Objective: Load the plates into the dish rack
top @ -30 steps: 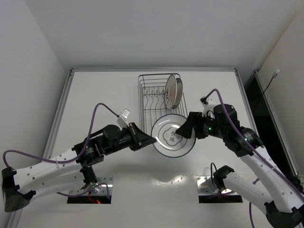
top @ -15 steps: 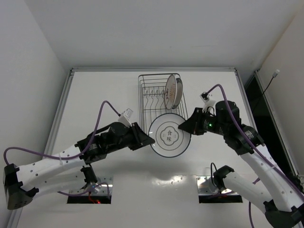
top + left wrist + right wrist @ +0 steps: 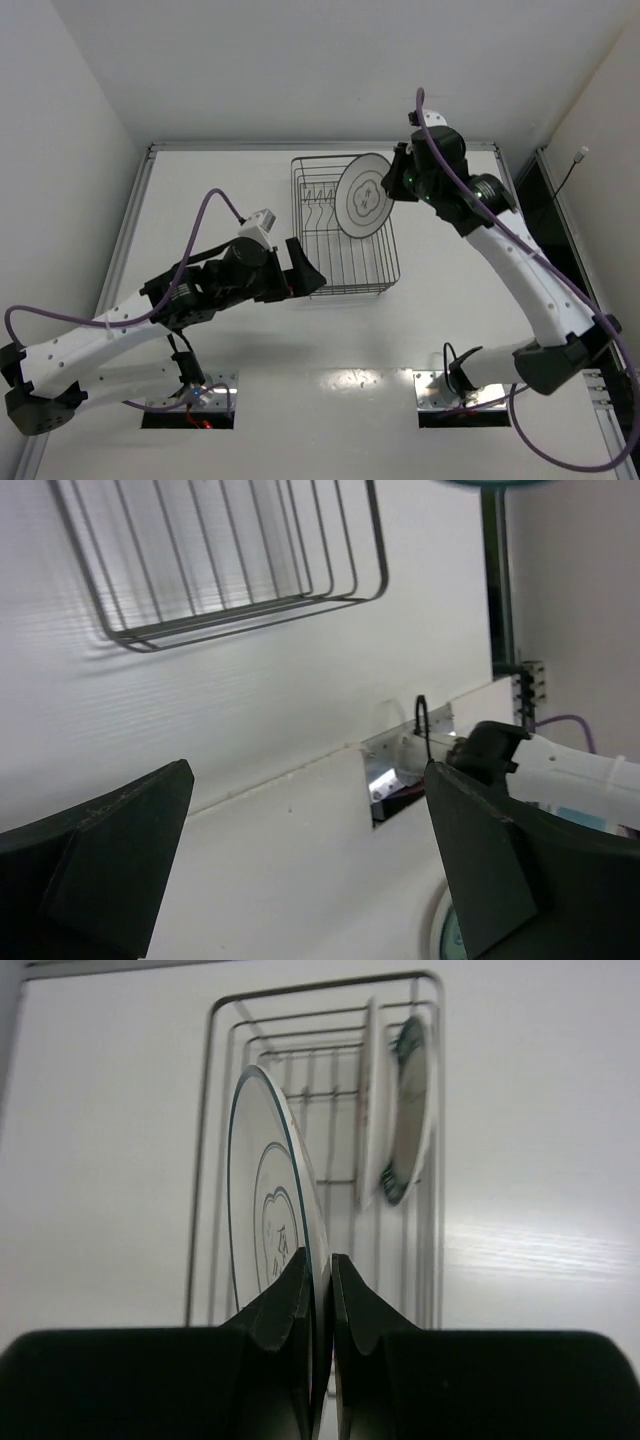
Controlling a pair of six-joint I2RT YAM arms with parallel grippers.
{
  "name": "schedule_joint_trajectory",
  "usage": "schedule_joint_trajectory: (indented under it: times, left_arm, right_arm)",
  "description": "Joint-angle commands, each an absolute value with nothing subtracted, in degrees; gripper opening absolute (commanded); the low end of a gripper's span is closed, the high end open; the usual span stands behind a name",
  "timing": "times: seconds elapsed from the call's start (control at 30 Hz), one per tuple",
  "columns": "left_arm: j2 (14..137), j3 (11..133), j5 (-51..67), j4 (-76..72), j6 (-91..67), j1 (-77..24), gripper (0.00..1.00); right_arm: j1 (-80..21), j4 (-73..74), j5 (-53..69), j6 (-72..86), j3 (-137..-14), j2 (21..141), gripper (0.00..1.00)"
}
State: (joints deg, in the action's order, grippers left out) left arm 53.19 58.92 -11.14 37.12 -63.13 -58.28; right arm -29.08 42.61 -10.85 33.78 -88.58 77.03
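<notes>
Top external view: a white counter (image 3: pixel 200 200) with two black-and-white robot arms reaching in from its near edge. On the left, the left gripper (image 3: pixel 306 279) hovers toward the middle of the counter, just beside the near left corner of a rectangular dark metal wire dish rack (image 3: pixel 345 268). Its jaws are spread wide and hold nothing. The left wrist view shows its black fingers (image 3: pixel 100 870) far apart, with bare counter between them and a corner of the rack beyond.

The rack sits midway across the counter, close to the far edge. Over its far right part, a round white plate with thin dark rings and a small centre mark (image 3: pixel 362 195) is held up on edge. The right gripper (image 3: pixel 396 183) has it by the right rim.

In the right wrist view the two fingers are pinched tight on that rim. Past the ringed plate, a white plate seen nearly edge-on (image 3: pixel 372 1110) and a plate with a dark blue-green patterned rim (image 3: pixel 410 1090) stand side by side in the rack.
</notes>
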Motion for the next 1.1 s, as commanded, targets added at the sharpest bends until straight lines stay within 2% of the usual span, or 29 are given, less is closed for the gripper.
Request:
schedule_joint_trajectory:
  times: [0.0,0.17,0.63,0.87,1.07]
  left_arm:
    - [52.7,62.3,-16.9,45.5,-59.6,-58.0,1.0]
    - [52.7,63.5,-18.1,47.5,-57.9,-56.8,1.0]
    - [52.7,64.5,-19.9,52.8,-54.1,-52.8,1.0]
    - [52.7,64.5,-19.3,52.8,-53.6,-52.3,1.0]
    - [53.8,65.0,-19.3,53.3,-51.5,-49.7,1.0]
  right_arm:
    - [-29.5,42.2,-25.5,29.5,-94.4,83.0,0.0]
    - [-30.1,40.7,-32.8,25.6,-98.9,91.9,0.0]
    - [-34.1,39.5,-43.7,20.5,-115.6,116.3,0.0]
    - [-35.3,41.2,-43.0,20.4,-120.8,123.7,0.0]
    - [-34.2,41.9,-38.2,23.1,-117.3,123.1,0.0]
